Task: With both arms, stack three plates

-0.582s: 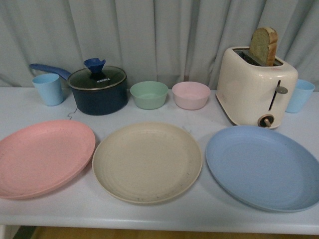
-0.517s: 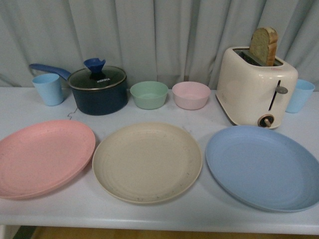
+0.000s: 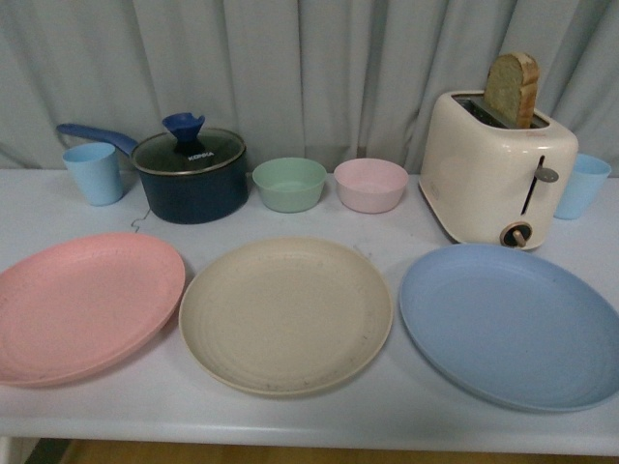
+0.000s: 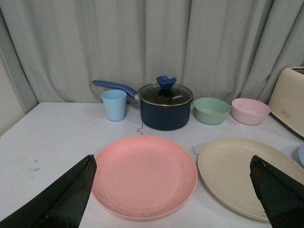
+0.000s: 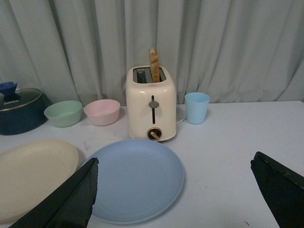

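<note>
Three plates lie side by side along the table's front: a pink plate [image 3: 82, 304] on the left, a beige plate [image 3: 286, 314] in the middle, a light blue plate [image 3: 508, 324] on the right. None touches another. Neither arm shows in the front view. My left gripper [image 4: 173, 164] is open, hanging back from the table with the pink plate [image 4: 145, 175] between its fingers in the picture and the beige plate [image 4: 235, 171] beside it. My right gripper [image 5: 175, 166] is open too, with the light blue plate [image 5: 135, 178] by one finger. Nothing is held.
Behind the plates stand a light blue cup [image 3: 95, 172], a dark blue lidded pot [image 3: 190, 174] with a handle, a green bowl [image 3: 289, 184], a pink bowl [image 3: 370, 185], a cream toaster [image 3: 495, 169] with bread in it, and another blue cup [image 3: 583, 186]. A curtain hangs behind.
</note>
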Available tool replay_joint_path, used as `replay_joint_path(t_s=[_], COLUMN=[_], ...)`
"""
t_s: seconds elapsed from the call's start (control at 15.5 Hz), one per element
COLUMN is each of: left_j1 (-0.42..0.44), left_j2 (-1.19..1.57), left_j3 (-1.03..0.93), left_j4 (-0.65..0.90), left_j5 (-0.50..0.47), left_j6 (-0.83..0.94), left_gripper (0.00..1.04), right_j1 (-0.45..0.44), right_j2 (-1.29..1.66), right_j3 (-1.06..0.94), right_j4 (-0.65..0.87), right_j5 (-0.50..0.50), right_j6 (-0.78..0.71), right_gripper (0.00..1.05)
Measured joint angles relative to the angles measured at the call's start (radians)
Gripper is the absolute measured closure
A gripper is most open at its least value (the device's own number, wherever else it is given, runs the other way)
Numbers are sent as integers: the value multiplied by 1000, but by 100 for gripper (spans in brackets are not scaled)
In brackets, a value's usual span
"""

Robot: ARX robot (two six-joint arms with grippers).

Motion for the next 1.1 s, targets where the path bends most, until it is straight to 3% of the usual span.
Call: replay_joint_path(t_s=[0.39,0.45,0.52,0.58,0.71,0.84,1.1], left_j1=[0,-16,-40,24,88,138,199], left_j2=[0,15,152,353,665,969,1396], left_j3=[0,17,88,145,246,367,582], left_j4=[0,-66,-192,-131,10,49,74], left_j5=[0,-49,-175,-212,-100,14,88], left_j6=[0,-18,-67,-102,-113,-76,51], left_gripper=[7,7,7,7,7,7,7], right_j1=[0,0,0,0,0,0,0], right_j2=[0,0,0,0,0,0,0], right_j3=[0,0,0,0,0,0,0], right_j4=[0,0,-1,2,-1,0,0], right_j5=[0,0,1,-1,-1,-1,-1], right_j6=[0,0,0,-2,-2,-2,-2], right_gripper=[6,6,6,6,6,6,6])
